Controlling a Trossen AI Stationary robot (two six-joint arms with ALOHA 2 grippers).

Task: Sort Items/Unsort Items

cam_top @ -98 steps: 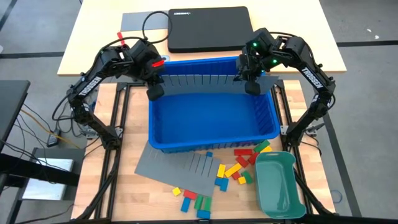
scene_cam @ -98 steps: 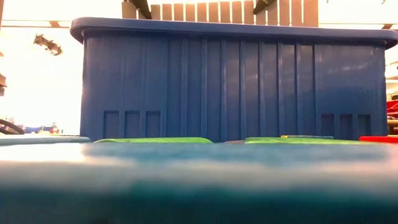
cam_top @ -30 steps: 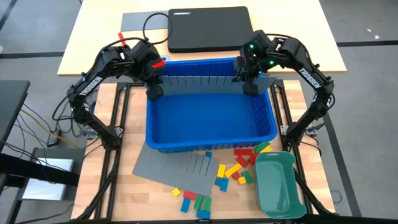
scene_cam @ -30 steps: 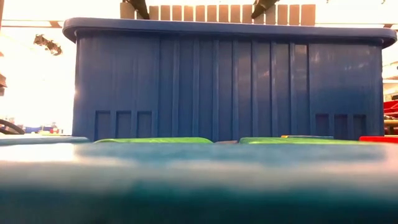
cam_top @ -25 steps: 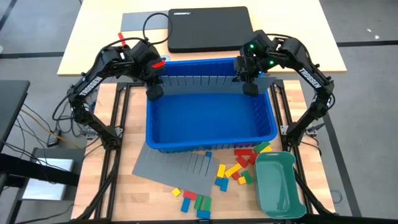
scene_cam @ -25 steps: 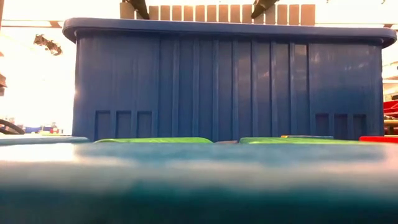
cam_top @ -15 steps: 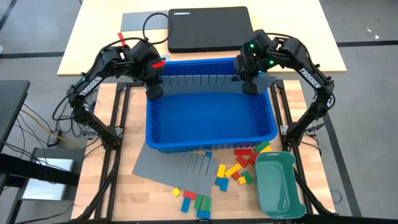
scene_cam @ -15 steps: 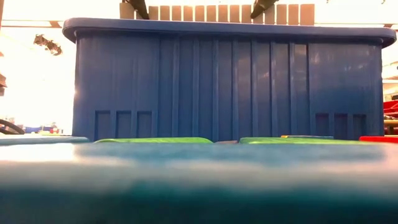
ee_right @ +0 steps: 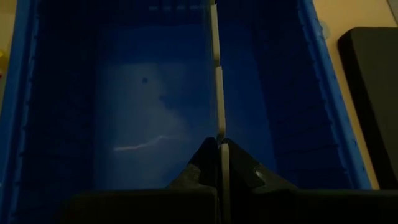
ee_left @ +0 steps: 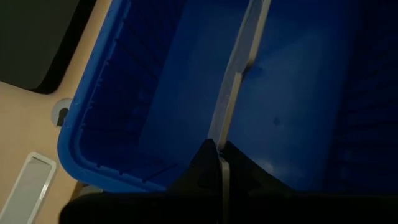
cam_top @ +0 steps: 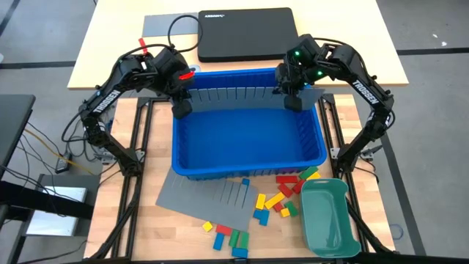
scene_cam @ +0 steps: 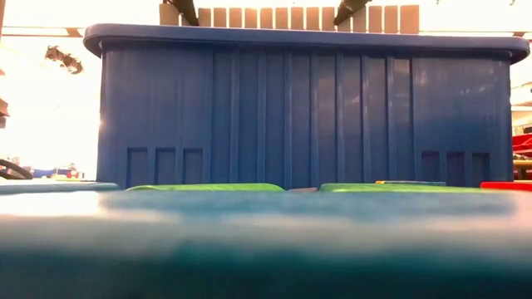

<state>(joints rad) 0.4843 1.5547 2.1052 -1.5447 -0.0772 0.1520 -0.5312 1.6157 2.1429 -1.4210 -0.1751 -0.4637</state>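
A grey slotted divider sheet (cam_top: 238,98) stands on edge across the far part of the blue bin (cam_top: 249,173), its slotted top above the rim (scene_cam: 291,16). My left gripper (cam_top: 182,108) is shut on its left end, my right gripper (cam_top: 292,103) near its right end. The items, small red, yellow, green and blue blocks (cam_top: 275,199), lie loose on the table in front of the bin. No gripper is near them. My left gripper pinches the divider's left end edge (ee_left: 217,152) between its two fingers, coming slanting down from the far left. The sheet stands upright, edge-on between the fingers, and runs across the bin. Whether its lower edge rests on the bin's floor I cannot tell. My right gripper pinches the divider's top edge a little in from its right end between its two fingers, slanting down from the far right. The sheet runs straight away from the fingers, upright inside the bin.
A second grey slotted sheet (cam_top: 196,193) lies flat in front of the bin, with blocks on and beside it. A teal-green tray (cam_top: 330,217) sits at the front right. A closed laptop (cam_top: 248,33) lies on the desk behind the bin.
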